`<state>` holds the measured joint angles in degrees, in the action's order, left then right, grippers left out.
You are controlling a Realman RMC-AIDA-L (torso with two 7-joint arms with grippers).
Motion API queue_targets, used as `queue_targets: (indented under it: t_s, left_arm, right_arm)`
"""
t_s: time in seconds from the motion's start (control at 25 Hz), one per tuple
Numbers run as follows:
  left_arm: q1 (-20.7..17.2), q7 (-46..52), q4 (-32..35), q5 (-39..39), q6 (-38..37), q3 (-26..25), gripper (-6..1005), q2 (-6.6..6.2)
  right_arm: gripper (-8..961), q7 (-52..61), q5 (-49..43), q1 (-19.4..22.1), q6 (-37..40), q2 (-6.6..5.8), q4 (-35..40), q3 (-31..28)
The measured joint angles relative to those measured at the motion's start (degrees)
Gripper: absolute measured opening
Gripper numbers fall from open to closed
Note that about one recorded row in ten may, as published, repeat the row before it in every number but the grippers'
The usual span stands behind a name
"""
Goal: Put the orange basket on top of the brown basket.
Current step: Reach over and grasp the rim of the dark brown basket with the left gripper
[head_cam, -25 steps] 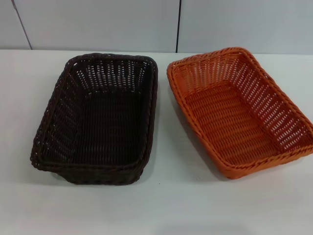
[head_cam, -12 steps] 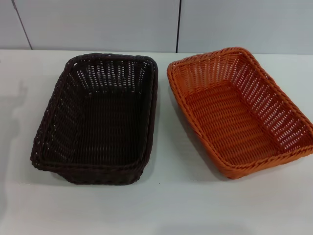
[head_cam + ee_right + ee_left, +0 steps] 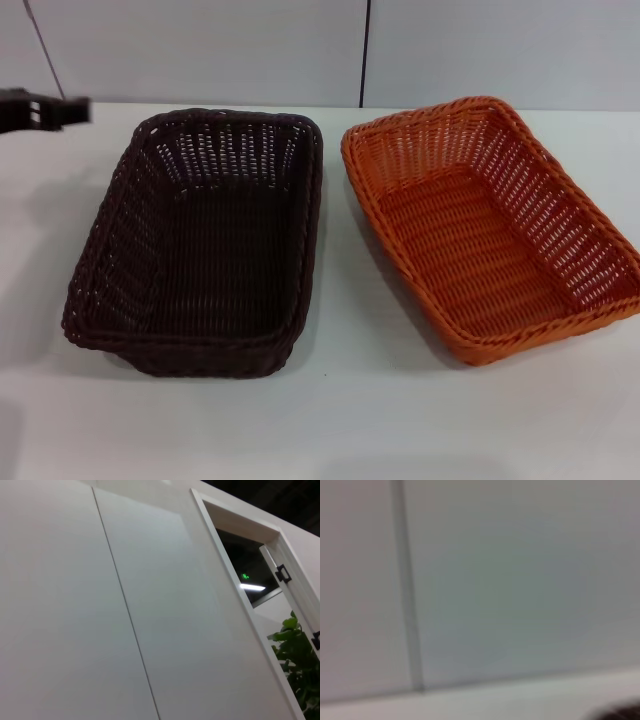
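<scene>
The orange basket (image 3: 490, 225) sits empty on the white table (image 3: 330, 420) at the right in the head view. The brown basket (image 3: 200, 245) sits empty beside it at the left, a narrow gap between them. My left gripper (image 3: 62, 111) reaches in from the left edge of the head view, above the table and apart from the brown basket's far left corner. It holds nothing that I can see. A dark patch (image 3: 620, 714) shows at the corner of the left wrist view; I cannot tell what it is. My right arm is out of view.
A pale panelled wall (image 3: 200, 50) stands behind the table's far edge. The right wrist view shows only wall panels, a doorway (image 3: 245, 565) and a green plant (image 3: 300, 665).
My left gripper has come into the head view from the left, where only its shadow showed half a second ago. Both baskets have stayed in place.
</scene>
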<state>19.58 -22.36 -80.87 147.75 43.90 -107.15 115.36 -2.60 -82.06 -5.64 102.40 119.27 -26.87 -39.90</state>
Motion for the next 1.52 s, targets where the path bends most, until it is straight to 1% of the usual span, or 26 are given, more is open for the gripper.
queue_targets:
  t_s: [0.04,0.12,0.16,0.2,0.36,0.4,0.52,0.6,0.72,1.04,1.2,1.24,1.36,1.4,1.52]
  left_arm:
    - [1.41,-2.37,-3.12,0.65,8.84,-3.26,787,1.91]
    - [2.31,-3.06,-5.43,1.58,15.21,-4.16,786,2.71]
    - [2.45,-2.82,-6.06,2.02,16.45,-3.79,786,2.73]
    - [2.57,-2.01,-6.84,3.00,18.56,-2.24,785,2.68]
    - [2.66,-1.32,-6.83,4.08,20.00,-0.54,784,2.71]
    - [2.75,-0.61,-5.91,5.48,20.48,1.34,783,2.77]
    - [2.98,-0.34,-4.54,6.52,20.07,2.44,782,2.80]
    - [2.98,-0.34,-4.54,6.52,20.07,2.44,782,2.80]
    - [4.49,-0.31,-0.47,6.97,19.51,2.66,781,2.75]
    - [6.33,-0.74,4.62,7.01,18.35,3.29,778,2.68]
    - [6.79,-0.75,5.80,7.02,18.01,3.31,777,2.64]
    - [7.54,-0.79,7.31,7.11,17.95,3.33,776,2.59]
    - [7.95,-0.72,7.85,7.58,17.94,3.36,775,2.58]
    - [8.15,-0.35,7.60,8.98,18.32,3.41,775,2.70]
    - [8.29,-0.55,6.66,9.76,19.71,3.87,774,2.65]
  right_arm:
    - [785,0.00,0.00,-0.12,-0.20,0.01,0.26,0.00]
    - [784,0.01,0.05,-0.37,-0.48,0.05,0.70,0.25]
    - [784,0.01,0.14,-0.53,-0.54,0.06,0.88,0.52]
    - [784,0.01,0.23,-0.70,-0.62,0.06,1.08,0.83]
    - [784,-0.17,0.39,-1.23,-0.90,0.04,1.59,1.31]
    - [784,-0.21,0.39,-1.33,-1.10,0.04,1.80,1.36]
    - [784,-0.21,0.39,-1.55,-1.26,0.02,2.18,1.39]
    - [784,-0.21,0.38,-1.59,-1.35,0.01,2.21,1.39]
    - [784,-0.11,0.33,-1.81,-1.92,0.00,2.64,1.40]
    - [784,-0.04,0.15,-1.79,-2.30,-0.01,2.71,1.40]
    - [785,-0.05,0.10,-1.76,-2.73,-0.01,2.71,1.40]
    - [785,-0.05,0.09,-1.77,-2.74,-0.01,2.71,1.41]
    - [785,-0.15,0.06,-1.83,-2.74,0.00,2.71,1.53]
    - [785,-0.22,0.06,-1.83,-2.74,0.00,2.71,1.63]
    - [785,-0.27,0.05,-1.83,-2.52,0.00,2.71,2.08]
